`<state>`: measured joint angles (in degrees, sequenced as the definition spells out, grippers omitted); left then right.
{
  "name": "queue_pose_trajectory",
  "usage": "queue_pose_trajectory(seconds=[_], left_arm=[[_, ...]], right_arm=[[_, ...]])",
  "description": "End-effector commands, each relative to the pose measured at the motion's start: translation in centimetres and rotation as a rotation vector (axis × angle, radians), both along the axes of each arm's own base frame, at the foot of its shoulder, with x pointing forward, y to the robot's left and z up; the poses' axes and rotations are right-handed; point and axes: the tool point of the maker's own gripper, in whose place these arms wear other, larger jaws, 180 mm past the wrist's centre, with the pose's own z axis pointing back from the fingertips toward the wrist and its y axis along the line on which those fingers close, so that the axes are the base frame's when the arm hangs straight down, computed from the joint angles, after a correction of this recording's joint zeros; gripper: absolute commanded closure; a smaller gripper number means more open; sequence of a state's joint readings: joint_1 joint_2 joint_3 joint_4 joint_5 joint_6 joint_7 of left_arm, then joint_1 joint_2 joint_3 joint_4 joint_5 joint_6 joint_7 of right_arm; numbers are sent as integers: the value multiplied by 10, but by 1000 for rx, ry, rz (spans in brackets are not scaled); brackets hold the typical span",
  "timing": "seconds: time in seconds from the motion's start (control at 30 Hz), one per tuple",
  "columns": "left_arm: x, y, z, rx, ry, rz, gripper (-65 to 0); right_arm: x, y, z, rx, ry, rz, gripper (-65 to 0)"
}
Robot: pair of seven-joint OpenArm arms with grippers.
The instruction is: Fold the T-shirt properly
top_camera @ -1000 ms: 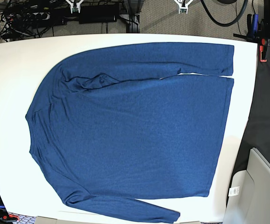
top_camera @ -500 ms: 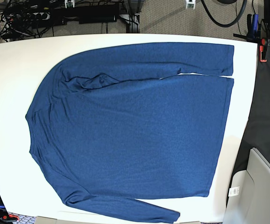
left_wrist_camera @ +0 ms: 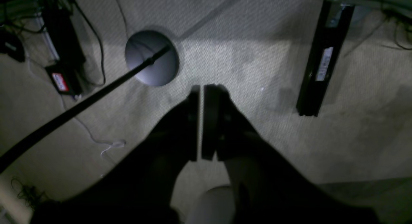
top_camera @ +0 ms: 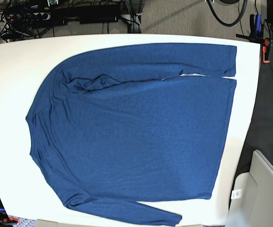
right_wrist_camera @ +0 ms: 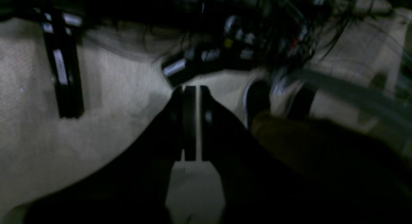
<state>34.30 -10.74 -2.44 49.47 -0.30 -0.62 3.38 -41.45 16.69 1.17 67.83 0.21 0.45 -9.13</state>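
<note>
The T-shirt (top_camera: 132,127), dark navy-blue and long-sleeved, lies flat on the white table (top_camera: 9,85) in the base view, collar to the left and hem to the right. One sleeve runs along the far edge, the other along the near edge. Only the gripper tips just show at the top edge of the base view. In the left wrist view my left gripper (left_wrist_camera: 200,88) is shut and empty, hanging over beige carpet. In the right wrist view my right gripper (right_wrist_camera: 190,88) is shut too, holding nothing, above carpet and cables. The shirt is not seen by either wrist camera.
Cables and power strips (top_camera: 42,14) lie on the floor beyond the table's far edge. A round lamp base (left_wrist_camera: 151,58) and a black bar (left_wrist_camera: 322,56) rest on the carpet. A grey bin (top_camera: 264,194) stands at the table's right.
The white gripper tips seen at the top edge of the base view have moved apart and up, but still just show. The shirt has not moved.
</note>
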Motion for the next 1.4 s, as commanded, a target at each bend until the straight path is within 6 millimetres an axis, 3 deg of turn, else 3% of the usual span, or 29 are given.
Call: queue_pose_trajectory(seconds=[0.0, 0.13, 0.37, 0.63, 0.77, 1.0, 1.17, 1.37], left_arm=[[-6, 19, 11, 48, -14, 9, 0], [8, 40, 43, 101, -105, 27, 0], [47, 40, 103, 73, -285, 88, 0], [117, 34, 187, 73, -449, 78, 0], [142, 24, 212, 64, -505, 52, 0], [181, 19, 219, 42, -576, 57, 0], [217, 1, 216, -88, -558, 49, -11], [245, 9, 223, -138, -538, 126, -12]], right_arm=[[-6, -11, 12, -24, -11, -4, -1], [11, -22, 52, -55, -110, -7, -1], [47, -30, 122, -105, -270, 42, -1], [94, -38, 196, -193, -371, 41, -1], [109, -35, 205, -193, -425, 60, -1], [134, -12, 201, -97, -452, 141, -1], [152, -2, 201, -62, -475, 174, -2], [176, -2, 210, -67, -553, 149, -8]])
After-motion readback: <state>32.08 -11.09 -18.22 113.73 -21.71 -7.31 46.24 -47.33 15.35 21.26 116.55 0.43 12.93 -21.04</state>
